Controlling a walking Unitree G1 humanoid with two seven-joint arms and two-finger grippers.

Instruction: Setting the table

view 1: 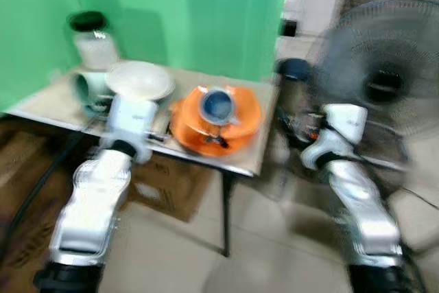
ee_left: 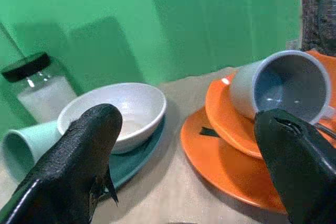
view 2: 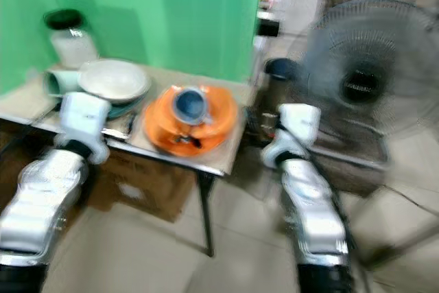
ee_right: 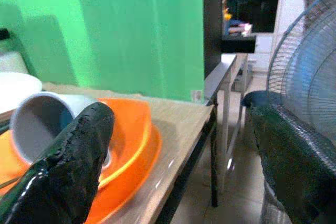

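You're facing a green backdrop (view 1: 206, 12) w/ a small table (view 1: 250, 162) in front of it; head views are blurred. A big pedestal fan (view 1: 384, 80) stands to the right of the table, on the tiled floor. A cardboard box (view 1: 171, 186) sits under the table.

On the table's right half: an orange bowl on an orange plate, w/ a grey-blue mug (ee_left: 278, 85) lying on its side in the bowl, mouth toward you. Left of them, just beside, a teal plate (ee_left: 131, 161) carries a white bowl (ee_left: 131, 108). Further left a pale green cup (ee_left: 23, 148) lies tipped over, touching the teal plate's edge as far as you can tell. At the far left, a glass jar (view 1: 92, 39) w/ black lid stands upright.

Your left gripper (ee_left: 184, 182) hovers at the near edge, in front of the bowls and plates, fingers (ee_left: 79, 166) spread wide, nothing between them. Your right gripper (ee_right: 173, 177) is off the table's right end, between table and fan, also released and not holding anything, w/ the mug just past its left finger
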